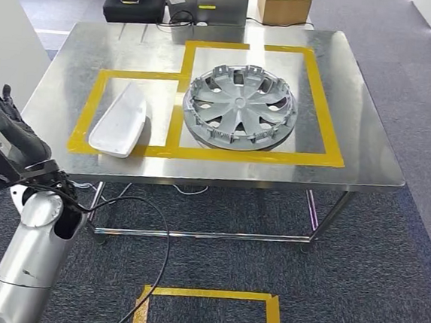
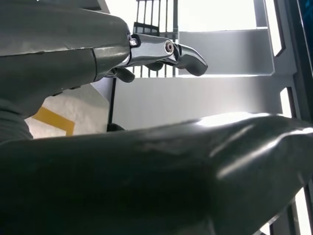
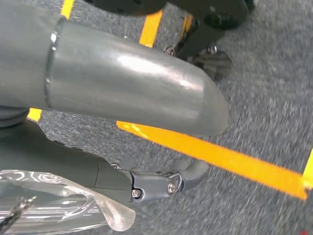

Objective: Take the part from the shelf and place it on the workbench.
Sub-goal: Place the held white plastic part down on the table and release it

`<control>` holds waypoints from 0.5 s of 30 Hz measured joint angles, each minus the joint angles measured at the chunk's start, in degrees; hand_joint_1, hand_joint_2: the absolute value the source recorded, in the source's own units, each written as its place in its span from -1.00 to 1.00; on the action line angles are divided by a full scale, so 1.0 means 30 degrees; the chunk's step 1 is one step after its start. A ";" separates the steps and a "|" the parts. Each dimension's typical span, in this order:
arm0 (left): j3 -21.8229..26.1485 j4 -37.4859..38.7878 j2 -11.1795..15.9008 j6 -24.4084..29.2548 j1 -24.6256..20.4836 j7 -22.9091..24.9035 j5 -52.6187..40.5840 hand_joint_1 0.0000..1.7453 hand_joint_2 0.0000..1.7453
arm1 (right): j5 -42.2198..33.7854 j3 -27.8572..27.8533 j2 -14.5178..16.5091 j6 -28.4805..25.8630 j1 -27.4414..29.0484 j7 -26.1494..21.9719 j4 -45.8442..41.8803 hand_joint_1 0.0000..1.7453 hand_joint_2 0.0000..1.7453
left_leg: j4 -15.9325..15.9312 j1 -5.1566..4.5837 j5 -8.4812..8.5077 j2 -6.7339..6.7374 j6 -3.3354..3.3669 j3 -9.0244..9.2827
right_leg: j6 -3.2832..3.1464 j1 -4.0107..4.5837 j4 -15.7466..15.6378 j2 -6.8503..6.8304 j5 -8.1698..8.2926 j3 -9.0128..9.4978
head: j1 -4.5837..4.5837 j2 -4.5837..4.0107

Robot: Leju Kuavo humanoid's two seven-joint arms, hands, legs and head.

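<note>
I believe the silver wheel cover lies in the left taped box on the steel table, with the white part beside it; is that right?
Not quite: in the head view the silver wheel cover lies in the right taped box on the steel table. The white part lies beside it, in the left box.

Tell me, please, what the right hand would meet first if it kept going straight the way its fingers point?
Most likely the grey carpet around the yellow floor tape: the right hand hangs pointing downward; depth is unclear.
</note>
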 joint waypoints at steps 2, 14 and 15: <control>0.0186 -0.0023 0.0078 0.0000 0.0180 -0.0020 -0.0007 -1.00 -1.00 | -0.0005 -0.0002 0.0002 0.0000 0.0005 0.0018 0.0000 -1.00 -1.00 | 0.0991 -0.0003 -0.0364 0.0000 0.0036 0.0056 | -0.0022 0.0078 0.0016 -0.0012 0.0211 -0.0282 | -0.0004 0.0000; 0.0586 -0.0461 0.0184 -0.0009 0.0099 0.0002 -0.0497 -1.00 -1.00 | -0.0016 -0.0002 0.0016 -0.0029 -0.0034 -0.0182 0.0015 -1.00 -1.00 | -0.5301 -0.0174 0.2172 0.0135 0.1223 0.3237 | 0.0800 0.0153 0.2636 0.0004 -0.1258 -0.1977 | 0.0135 0.0000; 0.0592 -0.0472 0.0182 -0.0009 0.0097 0.0017 -0.0541 -1.00 -1.00 | -0.0020 0.0000 0.0018 -0.0033 -0.0042 -0.0197 0.0015 -1.00 -1.00 | -0.5282 -0.0179 0.2299 0.0138 0.1237 0.3036 | 0.0860 0.0126 0.3914 0.0001 -0.1924 -0.2400 | 0.0158 0.0000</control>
